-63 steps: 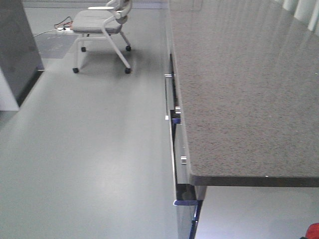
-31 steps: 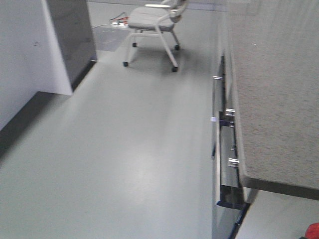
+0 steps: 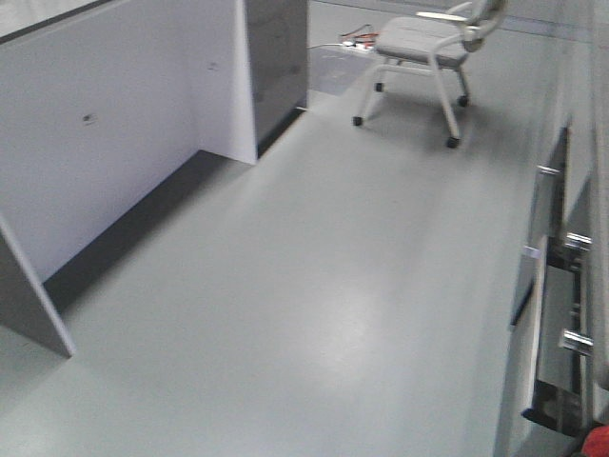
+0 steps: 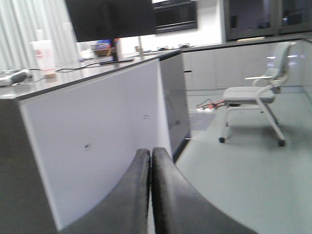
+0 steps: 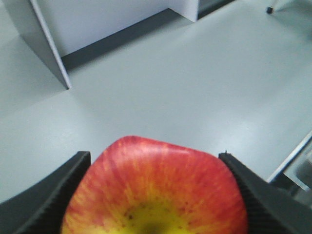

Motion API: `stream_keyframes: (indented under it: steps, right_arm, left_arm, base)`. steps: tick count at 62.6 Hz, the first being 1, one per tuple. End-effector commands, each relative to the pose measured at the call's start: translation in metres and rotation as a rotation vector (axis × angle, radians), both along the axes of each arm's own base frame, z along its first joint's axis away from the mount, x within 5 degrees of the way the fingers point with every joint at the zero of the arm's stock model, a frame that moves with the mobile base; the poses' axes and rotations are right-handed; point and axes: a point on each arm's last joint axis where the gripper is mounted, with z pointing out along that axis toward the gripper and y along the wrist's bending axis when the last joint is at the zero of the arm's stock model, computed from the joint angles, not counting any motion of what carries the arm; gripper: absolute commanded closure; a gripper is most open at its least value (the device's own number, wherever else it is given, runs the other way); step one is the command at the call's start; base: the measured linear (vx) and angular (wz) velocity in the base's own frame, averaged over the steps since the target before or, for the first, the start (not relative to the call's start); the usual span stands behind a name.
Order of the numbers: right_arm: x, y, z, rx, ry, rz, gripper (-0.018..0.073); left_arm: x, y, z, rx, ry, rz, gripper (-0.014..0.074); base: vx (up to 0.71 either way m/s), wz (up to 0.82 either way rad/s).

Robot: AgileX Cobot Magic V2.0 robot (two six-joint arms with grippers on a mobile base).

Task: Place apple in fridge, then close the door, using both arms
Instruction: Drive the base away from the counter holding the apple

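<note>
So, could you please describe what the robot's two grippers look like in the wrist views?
The left gripper shows two smooth, matte dark grey fingers, broad and curved, tapering to rounded tips. The right gripper shows black fingers with faintly ribbed inner edges. No cables or markings are visible.

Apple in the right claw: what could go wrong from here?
1. The apple is held only at its two sides by the right claw, above the floor. A jolt could drop it.
2. A drawer stands ajar at the right of the front view, so the arm or base might clip it.
3. No fridge shows in any view, so the door's state is unknown. The left claw is shut and empty.
</note>
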Motion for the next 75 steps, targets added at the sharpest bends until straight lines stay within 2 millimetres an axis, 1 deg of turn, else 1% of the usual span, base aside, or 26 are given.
stream_keyframes:
  steps: [1,75]
  right_arm:
    - [0.0037,0.0006,0.0131,0.034,-0.075,-0.014,0.0203]
    - [0.0036,0.0006,0.0131,0.034,-0.074,-0.013,0.0203]
  left_arm:
    - [-0.0008,-0.0005,0.0003,-0.010,-0.068,-0.007,0.0603]
    - [-0.0008,-0.0005,0.0003,-0.010,-0.068,-0.007,0.0603]
  base:
    - [-0.07,0.48]
    - [-0.07,0.51]
